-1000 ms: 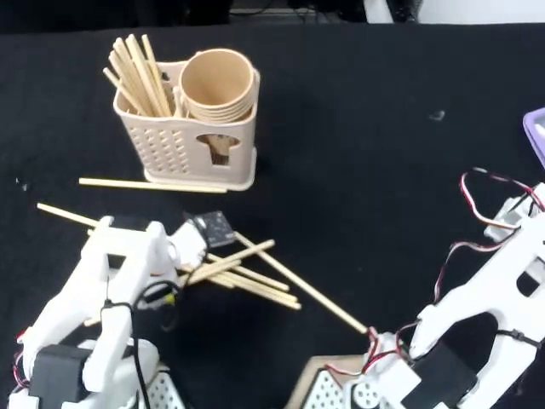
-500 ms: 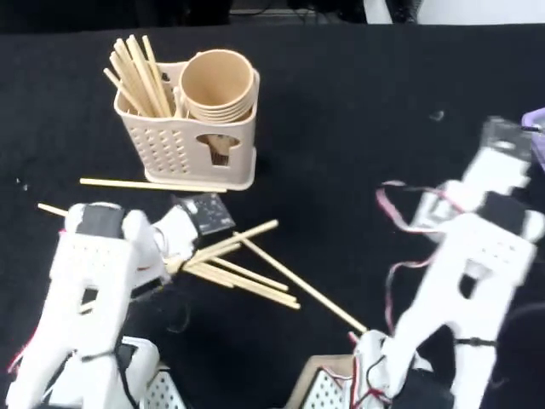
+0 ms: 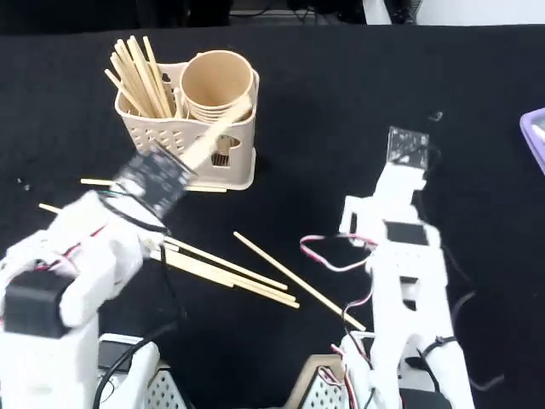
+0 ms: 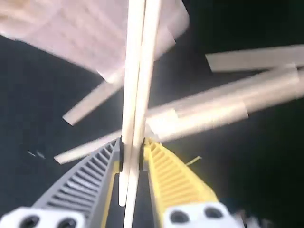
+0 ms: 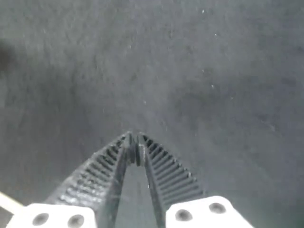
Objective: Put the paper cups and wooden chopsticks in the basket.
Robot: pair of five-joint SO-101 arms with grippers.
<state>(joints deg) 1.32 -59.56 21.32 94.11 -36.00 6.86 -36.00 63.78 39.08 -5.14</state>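
A beige basket (image 3: 183, 141) stands at the back left, holding a stack of paper cups (image 3: 217, 81) and several wooden chopsticks (image 3: 136, 77). My left gripper (image 4: 133, 152) is shut on two chopsticks (image 4: 135, 90), raised in front of the basket; their free ends (image 3: 217, 128) are up in the air. Several loose chopsticks (image 3: 226, 271) lie on the black cloth in front, and one more (image 3: 204, 188) lies at the basket's foot. My right gripper (image 5: 134, 142) is shut on nothing over bare cloth at the centre right.
A purple object (image 3: 535, 136) sits at the right edge. A small speck (image 3: 436, 115) lies on the cloth at the back right. The white right arm (image 3: 404, 256) stretches across the middle right of the table.
My left gripper lifted two chopsticks out of the pile and swung them up toward the basket. The right arm came down and stretched out over the cloth.
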